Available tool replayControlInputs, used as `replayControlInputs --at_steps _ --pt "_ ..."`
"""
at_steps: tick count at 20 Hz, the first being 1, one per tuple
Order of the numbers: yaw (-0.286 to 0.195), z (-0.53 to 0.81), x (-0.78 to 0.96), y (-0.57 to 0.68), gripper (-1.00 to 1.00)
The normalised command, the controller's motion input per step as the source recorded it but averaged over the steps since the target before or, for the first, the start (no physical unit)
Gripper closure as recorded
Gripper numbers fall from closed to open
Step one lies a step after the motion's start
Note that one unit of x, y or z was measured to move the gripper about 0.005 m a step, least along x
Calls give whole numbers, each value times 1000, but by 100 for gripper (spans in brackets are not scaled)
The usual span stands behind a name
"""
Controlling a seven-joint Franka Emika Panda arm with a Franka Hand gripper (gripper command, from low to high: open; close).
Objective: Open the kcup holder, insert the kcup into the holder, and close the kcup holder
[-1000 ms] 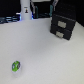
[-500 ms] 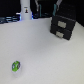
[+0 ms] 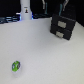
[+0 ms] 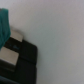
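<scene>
The kcup holder (image 3: 62,26) is a black box with two stacked drawer fronts, each with a small pale handle, both looking shut. It stands at the back on the exterior view's right. The kcup (image 3: 16,65), a tiny bright-green pod, lies alone on the white table (image 3: 45,57) near the front on the exterior view's left, far from the holder. My gripper (image 3: 55,7) is a dark blur just above and behind the holder, and its jaws are not discernible. In the wrist view the holder (image 4: 22,62) with its pale handles lies close below, beside a teal piece (image 4: 4,25) at the frame edge.
A white bottle-shaped thing (image 3: 25,10) with a small dark mark stands at the back on the exterior view's left, with dark and blue clutter along the rear edge behind it.
The dark arm at the back seems to have shifted toward the exterior view's right, closer over the holder. The kcup and the holder have not moved.
</scene>
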Motion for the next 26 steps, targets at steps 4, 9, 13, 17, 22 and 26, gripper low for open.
replayControlInputs --at_steps 4,9,13,17,22,26 --pt "-174 -115 -348 621 -100" --pt "-153 -139 -352 685 -100" --pt "-135 -204 -315 672 -100" --pt "-127 -281 -251 602 -100" --pt "-111 -366 -173 455 -100" --pt "-91 -382 -160 340 -100"
